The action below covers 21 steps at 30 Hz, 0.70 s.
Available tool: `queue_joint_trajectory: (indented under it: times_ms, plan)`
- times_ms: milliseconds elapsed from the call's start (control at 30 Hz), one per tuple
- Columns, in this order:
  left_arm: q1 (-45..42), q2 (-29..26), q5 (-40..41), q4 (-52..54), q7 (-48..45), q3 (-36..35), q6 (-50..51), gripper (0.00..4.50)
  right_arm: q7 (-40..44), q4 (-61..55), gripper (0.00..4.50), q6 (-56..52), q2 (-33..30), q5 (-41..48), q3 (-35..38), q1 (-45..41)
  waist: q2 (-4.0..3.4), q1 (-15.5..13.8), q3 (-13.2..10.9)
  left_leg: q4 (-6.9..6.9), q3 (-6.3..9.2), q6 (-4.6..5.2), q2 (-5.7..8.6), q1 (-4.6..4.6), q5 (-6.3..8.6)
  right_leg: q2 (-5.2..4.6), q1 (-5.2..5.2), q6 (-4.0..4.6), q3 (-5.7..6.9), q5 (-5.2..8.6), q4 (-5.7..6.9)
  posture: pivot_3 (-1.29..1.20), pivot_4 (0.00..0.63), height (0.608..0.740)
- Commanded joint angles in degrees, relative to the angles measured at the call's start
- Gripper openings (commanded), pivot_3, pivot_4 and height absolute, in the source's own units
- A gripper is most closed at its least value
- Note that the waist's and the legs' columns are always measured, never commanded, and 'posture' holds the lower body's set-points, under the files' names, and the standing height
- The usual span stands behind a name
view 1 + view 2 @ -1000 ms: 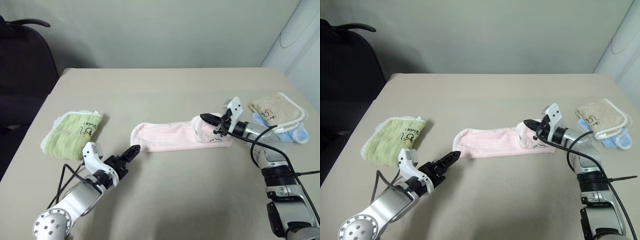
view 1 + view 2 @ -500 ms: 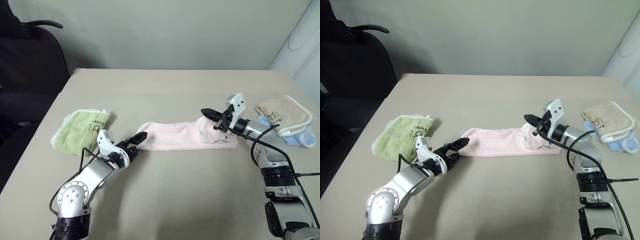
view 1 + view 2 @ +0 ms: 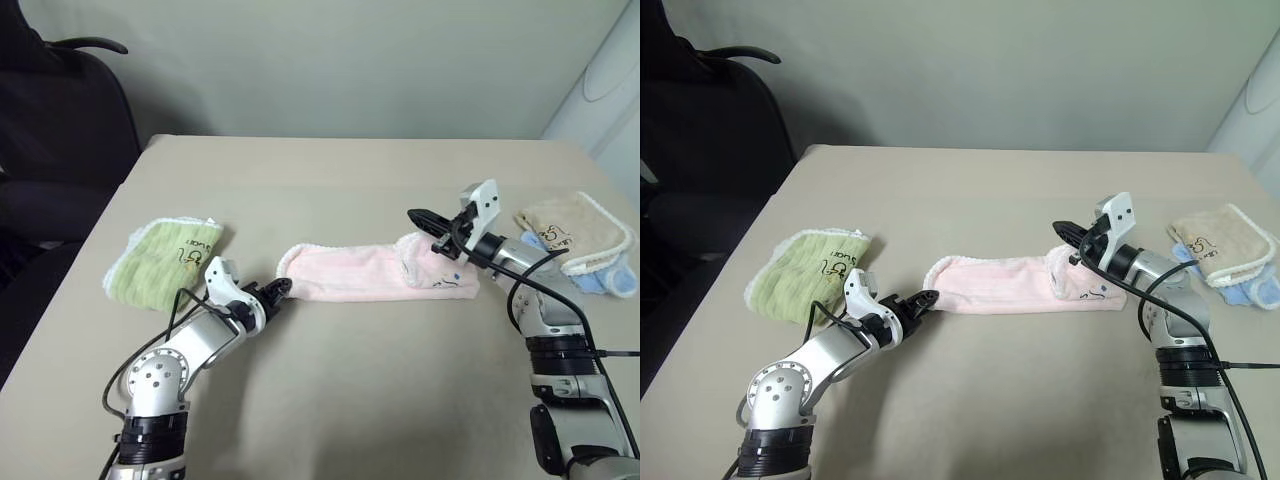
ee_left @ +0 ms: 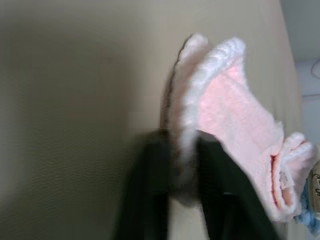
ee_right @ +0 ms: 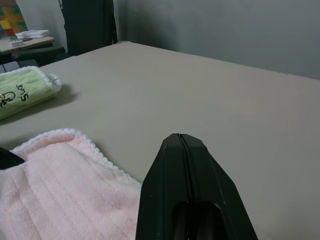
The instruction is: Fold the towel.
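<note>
Our left pincer [image 3: 281,288] grasps the towel [image 3: 365,273] at centre frame.
Right pincer [image 3: 418,216] clenched, empty — poised above the towel's right end, bench [image 3: 330,190] beneath.

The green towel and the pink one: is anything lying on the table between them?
Mostly bare table. In the left eye view, the left gripper reaches into that gap from the near side, shut on the edge of the pink towel, right of the green towel.
</note>
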<state>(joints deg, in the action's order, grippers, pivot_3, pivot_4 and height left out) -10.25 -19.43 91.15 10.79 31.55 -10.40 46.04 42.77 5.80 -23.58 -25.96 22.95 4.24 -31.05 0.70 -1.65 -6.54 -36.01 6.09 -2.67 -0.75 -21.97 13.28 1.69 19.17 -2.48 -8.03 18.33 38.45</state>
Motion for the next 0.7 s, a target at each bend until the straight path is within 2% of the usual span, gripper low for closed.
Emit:
queue_joint_trajectory:
  times_ms: [33,133,467,567,700]
  plan:
    - [0.47,-0.43,-0.59,0.40,-0.60,-0.65,0.80,0.05,-0.59,-3.17,0.00,-0.08,0.06,1.33,1.64,0.01,0.00,0.05,-0.03,0.02,0.00,0.00,0.00,-0.02,0.00,0.00,0.02,0.00,0.00,0.00,-0.04,0.00,0.150,0.740]
    - [0.37,-1.68,-0.78,1.57,-1.76,-2.02,0.79,0.05,-0.64,-3.76,0.00,-0.41,-0.02,1.58,1.81,0.45,0.12,0.22,-0.11,0.03,0.01,0.00,-0.02,-0.03,0.00,-0.05,0.04,0.00,-0.01,0.00,-0.04,0.00,0.150,0.740]
    - [-2.12,-14.48,-0.49,6.43,-9.81,-8.72,1.76,0.05,-1.02,-3.34,0.00,-0.60,-1.56,1.35,3.57,1.97,0.63,0.79,-0.62,0.06,0.04,-0.04,-0.07,-0.15,-0.01,-0.04,0.20,0.05,-0.02,-0.03,-0.03,0.00,0.150,0.740]
    - [-5.16,-16.20,-1.04,7.38,-11.01,-7.50,2.24,0.05,-1.17,-2.73,0.00,-0.36,-1.46,1.12,3.54,1.70,0.70,0.78,-0.68,0.06,0.06,-0.04,-0.07,-0.16,-0.01,-0.05,0.22,0.05,-0.02,-0.03,-0.03,0.00,0.150,0.740]
    - [-9.34,-15.33,-0.77,9.24,-10.79,-3.39,3.48,0.05,-1.57,-2.20,0.00,-0.11,-1.34,0.91,3.53,1.21,0.75,0.77,-0.72,0.00,0.11,-0.04,-0.06,-0.30,-0.02,-0.08,0.29,0.05,0.02,-0.04,-0.03,0.00,0.150,0.740]
